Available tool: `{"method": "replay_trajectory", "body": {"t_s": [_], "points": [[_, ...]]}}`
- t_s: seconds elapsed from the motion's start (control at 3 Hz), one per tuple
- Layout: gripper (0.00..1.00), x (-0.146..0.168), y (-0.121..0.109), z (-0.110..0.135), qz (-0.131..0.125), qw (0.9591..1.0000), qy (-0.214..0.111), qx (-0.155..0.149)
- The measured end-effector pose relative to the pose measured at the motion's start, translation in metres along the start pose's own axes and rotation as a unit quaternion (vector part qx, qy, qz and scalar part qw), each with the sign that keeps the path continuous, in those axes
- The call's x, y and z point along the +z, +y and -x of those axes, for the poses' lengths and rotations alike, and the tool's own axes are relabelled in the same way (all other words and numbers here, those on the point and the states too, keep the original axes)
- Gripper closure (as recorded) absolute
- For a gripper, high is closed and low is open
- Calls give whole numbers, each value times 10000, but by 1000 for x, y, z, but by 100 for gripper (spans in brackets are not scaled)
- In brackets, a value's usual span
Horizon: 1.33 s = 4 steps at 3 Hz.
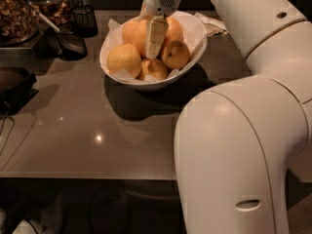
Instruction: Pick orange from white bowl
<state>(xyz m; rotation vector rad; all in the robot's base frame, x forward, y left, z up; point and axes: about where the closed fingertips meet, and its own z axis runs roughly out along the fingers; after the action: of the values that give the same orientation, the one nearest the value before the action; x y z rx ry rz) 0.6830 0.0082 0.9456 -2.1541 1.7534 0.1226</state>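
The white bowl point(196, 29), lined with white paper, stands at the back middle of the grey table. It holds several fruits. The orange point(135, 33), the largest one, lies at the back of the bowl. My gripper point(155, 40) hangs down at a tilt from above, right against the front of the orange, and covers its middle. A smaller yellower fruit point(125, 60) lies front left. A small orange with a dimple point(175, 54) lies right. Another small fruit point(153, 68) lies in front.
My own white arm point(239, 150) fills the right side and foreground. A black mesh cup point(85, 19), a black scoop point(68, 43) and a container of brown bits point(17, 13) stand back left. A dark object point(14, 84) lies at the left edge. Crumpled paper point(212, 23) lies behind the bowl.
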Motion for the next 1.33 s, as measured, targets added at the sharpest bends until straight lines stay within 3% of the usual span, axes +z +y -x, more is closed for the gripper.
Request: {"method": "replay_trajectory", "body": {"t_s": [0.33,1.0,1.33], "points": [[42,2,3,-2,-13,10000,37,-9],[88,2,2,-2,-15,10000,37,-9],[100,-14,-3,5,-408,9991,-132,-50]]}}
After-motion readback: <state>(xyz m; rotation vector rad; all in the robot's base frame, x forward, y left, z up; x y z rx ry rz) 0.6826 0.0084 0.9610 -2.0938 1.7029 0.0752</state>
